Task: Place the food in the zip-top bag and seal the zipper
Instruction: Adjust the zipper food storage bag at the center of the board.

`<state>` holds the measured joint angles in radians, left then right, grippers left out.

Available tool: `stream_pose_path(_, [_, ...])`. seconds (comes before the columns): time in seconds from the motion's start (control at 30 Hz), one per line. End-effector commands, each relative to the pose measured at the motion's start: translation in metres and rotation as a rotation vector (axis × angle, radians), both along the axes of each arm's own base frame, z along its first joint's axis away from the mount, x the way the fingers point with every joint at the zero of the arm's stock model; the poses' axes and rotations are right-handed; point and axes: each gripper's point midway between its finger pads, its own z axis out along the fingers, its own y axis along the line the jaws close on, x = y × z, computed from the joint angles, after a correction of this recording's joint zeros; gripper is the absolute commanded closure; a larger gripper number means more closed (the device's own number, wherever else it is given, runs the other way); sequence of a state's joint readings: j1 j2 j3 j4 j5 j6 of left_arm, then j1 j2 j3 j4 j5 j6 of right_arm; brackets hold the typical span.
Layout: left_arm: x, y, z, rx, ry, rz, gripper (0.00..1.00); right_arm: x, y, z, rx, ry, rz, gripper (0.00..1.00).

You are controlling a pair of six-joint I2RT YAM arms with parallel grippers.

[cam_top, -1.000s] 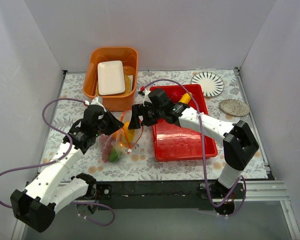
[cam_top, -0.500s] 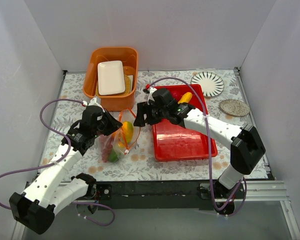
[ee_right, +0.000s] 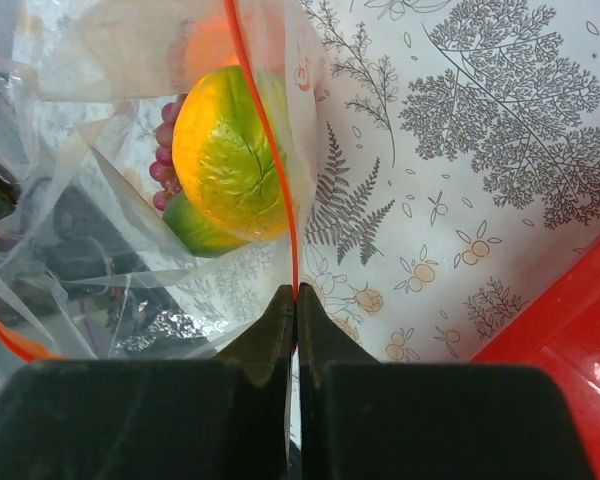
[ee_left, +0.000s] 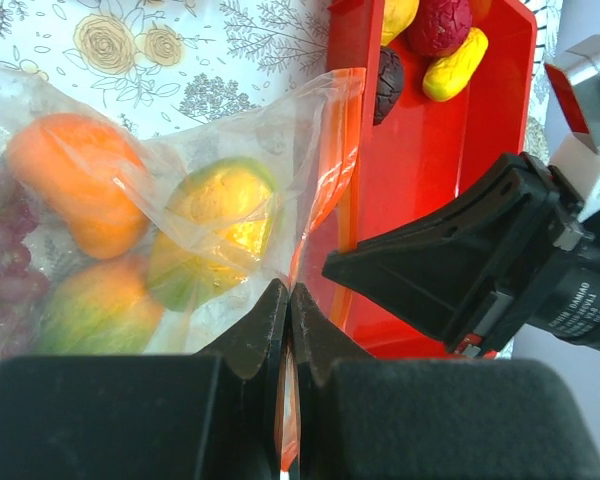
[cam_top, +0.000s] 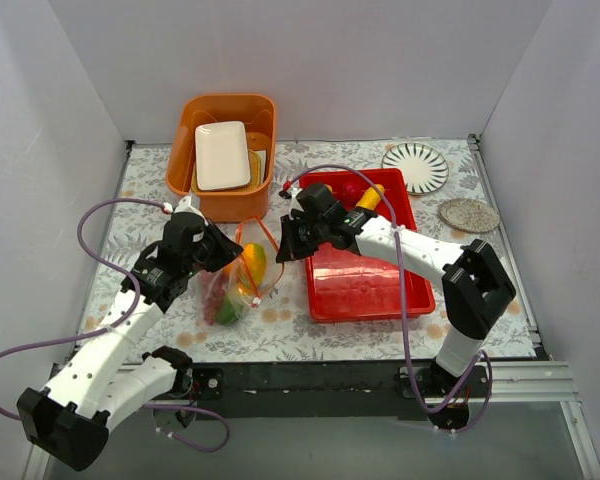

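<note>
- The left claw (ee_left: 288, 300) is pinching the zipper (ee_left: 332, 160) with its fingers pressed together on the strip. A thin, slick edge like this could slide out of the pinch if the arm pulls sideways.
- The zip-top bag (cam_top: 238, 285) is lying on the floral tabletop (cam_top: 160, 190) between the two arms. It is holding a mango (ee_right: 230, 150), grapes (ee_right: 163, 140) and an orange (ee_left: 75, 180). The fruit is bulging close to the mouth and could roll out or block the seal if the bag is tipped.
- The right claw (ee_right: 295, 300) is clamping the same orange-red strip farther along, fingers together. If the two arms are drawing apart, the mouth could be stretched flat and closed, or the film could tear.
- The red tray (cam_top: 370, 285) is sitting just beside the bag. A yellow fruit (ee_left: 455, 65) and a dark red fruit (ee_left: 438, 22) are waiting in it, so sealing now would likely leave food outside.
</note>
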<state>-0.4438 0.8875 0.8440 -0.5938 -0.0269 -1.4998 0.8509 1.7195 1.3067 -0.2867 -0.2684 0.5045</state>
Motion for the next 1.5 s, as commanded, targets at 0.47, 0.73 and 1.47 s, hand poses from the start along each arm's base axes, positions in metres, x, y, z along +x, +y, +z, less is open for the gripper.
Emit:
stream_pose_path(0.47, [-0.001, 0.112, 0.060, 0.342, -0.019, 0.487, 1.00, -0.024, 0.066, 0.159, 0.333, -0.171, 0.268, 0.90])
stream_pose_path(0.73, [-0.007, 0.117, 0.043, 0.379, 0.019, 0.499, 0.98, -0.035, 0.088, 0.129, 0.316, -0.121, 0.275, 0.91])
stream_pose_path(1.47, [0.017, 0.067, 0.070, 0.331, -0.129, 0.184, 0.98, -0.027, 0.062, 0.023, 0.116, -0.007, 0.147, 0.87])
